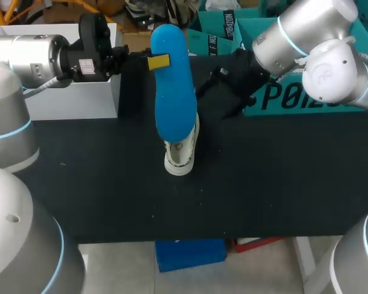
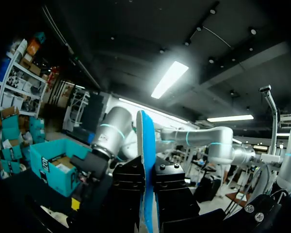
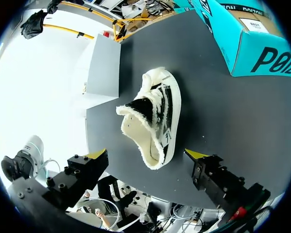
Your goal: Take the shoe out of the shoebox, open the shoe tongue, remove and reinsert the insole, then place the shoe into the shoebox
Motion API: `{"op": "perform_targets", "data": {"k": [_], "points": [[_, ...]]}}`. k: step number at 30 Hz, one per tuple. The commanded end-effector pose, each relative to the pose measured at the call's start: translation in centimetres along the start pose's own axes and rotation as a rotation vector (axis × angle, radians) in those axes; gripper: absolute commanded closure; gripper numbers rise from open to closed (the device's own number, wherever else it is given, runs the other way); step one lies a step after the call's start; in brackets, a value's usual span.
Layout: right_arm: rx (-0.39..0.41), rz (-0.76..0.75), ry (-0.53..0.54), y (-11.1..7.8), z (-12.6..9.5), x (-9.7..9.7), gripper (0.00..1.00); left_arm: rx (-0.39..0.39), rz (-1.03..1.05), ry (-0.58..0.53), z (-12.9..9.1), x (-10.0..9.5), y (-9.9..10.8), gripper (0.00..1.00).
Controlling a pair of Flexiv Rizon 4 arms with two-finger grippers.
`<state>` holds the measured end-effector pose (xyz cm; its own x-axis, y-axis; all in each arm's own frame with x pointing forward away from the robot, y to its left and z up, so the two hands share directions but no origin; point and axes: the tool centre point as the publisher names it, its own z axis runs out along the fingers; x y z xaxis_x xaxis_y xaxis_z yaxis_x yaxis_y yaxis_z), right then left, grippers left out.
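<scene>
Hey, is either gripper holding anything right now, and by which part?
The left gripper pinches the blue insole by its flat faces, near one end. The right gripper is open, holding nothing.

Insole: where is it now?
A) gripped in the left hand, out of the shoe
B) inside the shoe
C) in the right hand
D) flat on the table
A: the blue insole sits edge-on between the two fingers of the left hand, and the right wrist view shows no blue inside the shoe.
</scene>
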<state>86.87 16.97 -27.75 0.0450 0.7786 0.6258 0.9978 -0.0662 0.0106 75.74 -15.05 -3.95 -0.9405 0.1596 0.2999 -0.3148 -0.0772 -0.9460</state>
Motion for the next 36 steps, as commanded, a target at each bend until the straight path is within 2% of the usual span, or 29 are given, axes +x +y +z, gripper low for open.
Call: {"op": "perform_targets", "data": {"k": [1, 4, 11, 21, 26, 29, 32, 33, 35, 36], "points": [[-0.002, -0.001, 0.065, -0.1, 0.2, -0.3, 0.0, 0.002, 0.002, -0.004, 0.1, 0.0, 0.2, 1.0], [-0.002, -0.001, 0.065, -0.1, 0.2, -0.3, 0.0, 0.002, 0.002, -0.004, 0.1, 0.0, 0.2, 1.0], [-0.057, 0.025, 0.243, -0.3, -1.5, -1.1, 0.0, 0.0, 0.07, -0.004, 0.3, 0.5, 0.4, 1.0], [-0.101, 0.025, 0.484, 0.0, -3.0, -0.7, 0.0, -0.076, 0.564, -0.135, -1.0, 1.5, 1.5, 1.0], [-0.115, 0.02, 0.573, 0.0, -3.5, -0.2, 0.0, -0.053, 0.801, -0.164, -1.9, 1.3, 3.0, 1.0], [-0.123, 0.016, 0.608, 0.0, -3.8, 0.1, 0.0, -0.041, 0.922, -0.165, -2.3, 1.3, 3.9, 1.0], [-0.133, 0.005, 0.645, 0.2, -4.3, 0.4, 0.0, -0.067, 1.047, -0.154, -2.3, 1.7, 4.8, 1.0], [-0.138, 0.004, 0.656, 0.2, -4.4, 0.5, 0.0, -0.049, 1.052, -0.167, -2.4, 1.7, 5.1, 1.0], [-0.142, 0.003, 0.671, 0.2, -4.5, 0.7, 0.0, -0.11, 1.192, -0.193, -2.3, 1.9, 5.9, 1.0], [-0.142, 0.003, 0.671, 0.2, -4.5, 0.7, 0.0, -0.108, 1.196, -0.204, -2.3, 1.9, 6.2, 1.0]]}}
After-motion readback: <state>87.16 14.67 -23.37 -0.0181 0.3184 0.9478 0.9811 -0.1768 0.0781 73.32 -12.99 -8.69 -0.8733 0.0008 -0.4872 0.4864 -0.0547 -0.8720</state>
